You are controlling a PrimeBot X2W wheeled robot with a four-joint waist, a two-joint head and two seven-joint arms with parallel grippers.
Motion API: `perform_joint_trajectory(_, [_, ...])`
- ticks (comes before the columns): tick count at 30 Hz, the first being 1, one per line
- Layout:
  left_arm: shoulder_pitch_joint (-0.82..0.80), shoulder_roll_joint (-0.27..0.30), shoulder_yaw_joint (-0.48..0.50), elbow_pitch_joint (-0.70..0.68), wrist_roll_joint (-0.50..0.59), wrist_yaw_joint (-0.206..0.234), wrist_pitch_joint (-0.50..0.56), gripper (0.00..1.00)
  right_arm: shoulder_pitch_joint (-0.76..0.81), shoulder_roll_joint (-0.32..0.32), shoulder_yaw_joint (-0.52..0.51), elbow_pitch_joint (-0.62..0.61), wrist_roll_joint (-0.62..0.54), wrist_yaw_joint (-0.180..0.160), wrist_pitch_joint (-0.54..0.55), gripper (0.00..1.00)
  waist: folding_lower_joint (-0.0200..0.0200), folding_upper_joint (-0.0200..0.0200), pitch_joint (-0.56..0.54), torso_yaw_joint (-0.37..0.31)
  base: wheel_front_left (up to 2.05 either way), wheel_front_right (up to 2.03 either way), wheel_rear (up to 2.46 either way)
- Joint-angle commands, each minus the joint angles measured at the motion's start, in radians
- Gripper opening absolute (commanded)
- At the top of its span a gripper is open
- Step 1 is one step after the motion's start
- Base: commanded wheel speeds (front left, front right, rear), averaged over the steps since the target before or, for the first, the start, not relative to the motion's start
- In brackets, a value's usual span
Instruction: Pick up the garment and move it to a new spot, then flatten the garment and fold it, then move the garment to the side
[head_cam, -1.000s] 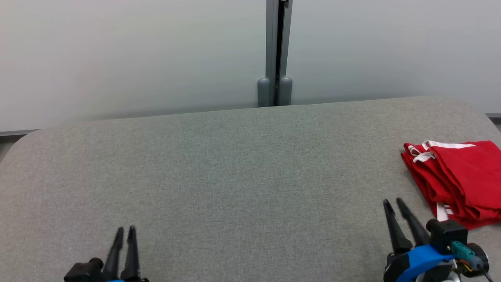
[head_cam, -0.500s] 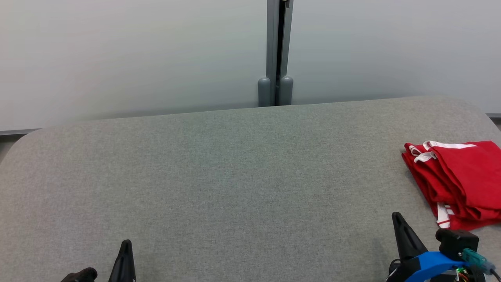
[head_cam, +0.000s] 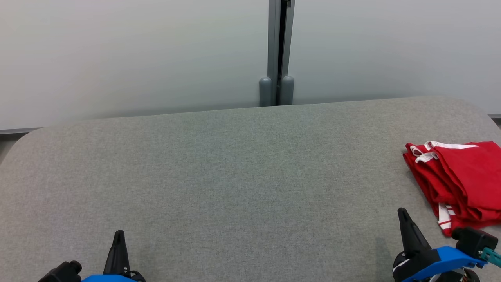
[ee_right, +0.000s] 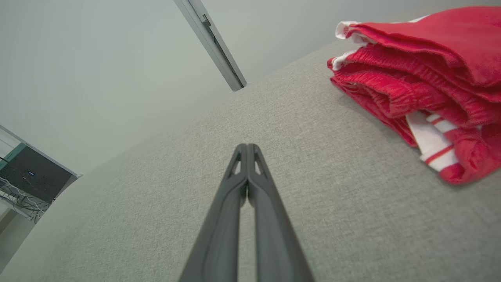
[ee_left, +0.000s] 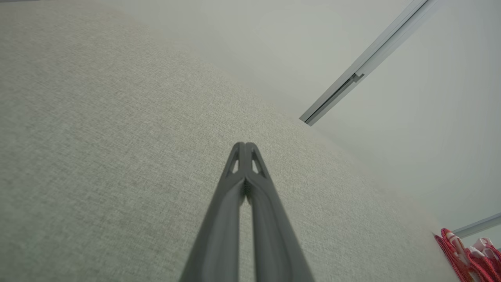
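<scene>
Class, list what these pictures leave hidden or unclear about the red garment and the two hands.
- Red garment: the head view's right edge cuts it off, and its own folds hide what kind it is.
- Left hand and right hand: the head view's bottom edge cuts off their bases.

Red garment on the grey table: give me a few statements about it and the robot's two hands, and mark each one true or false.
1. The red garment lies folded in layers at the right end of the grey table. True.
2. The right hand is clamped on the garment. False: its fingers are shut on nothing, and it sits apart from the cloth, to the garment's left in the head view.
3. The left hand has its fingers pressed together and holds nothing. True.
4. The garment is plain red all over. False: it has white trim, with thin red stripes on one white band.
</scene>
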Motion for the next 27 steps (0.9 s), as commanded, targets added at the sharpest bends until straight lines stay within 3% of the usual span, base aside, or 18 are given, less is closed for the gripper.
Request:
perform_joint_trajectory(1, [-0.032,0.004,0.009,-0.019,-0.035,-0.003,0.008,0.0,-0.025,-0.002,-0.006,-0.022,0.042,0.0,0.008,0.0,-0.0001,0.0,0.0,0.001,0.0,0.0,0.0])
perform_joint_trajectory(27, [-0.077,-0.002,0.04,-0.057,-0.363,-0.005,0.099,0.0,-0.038,0.009,-0.034,-0.059,0.405,0.0,0.081,0.0,-0.0001,0.0,0.003,0.01,0.0,0.0,0.0])
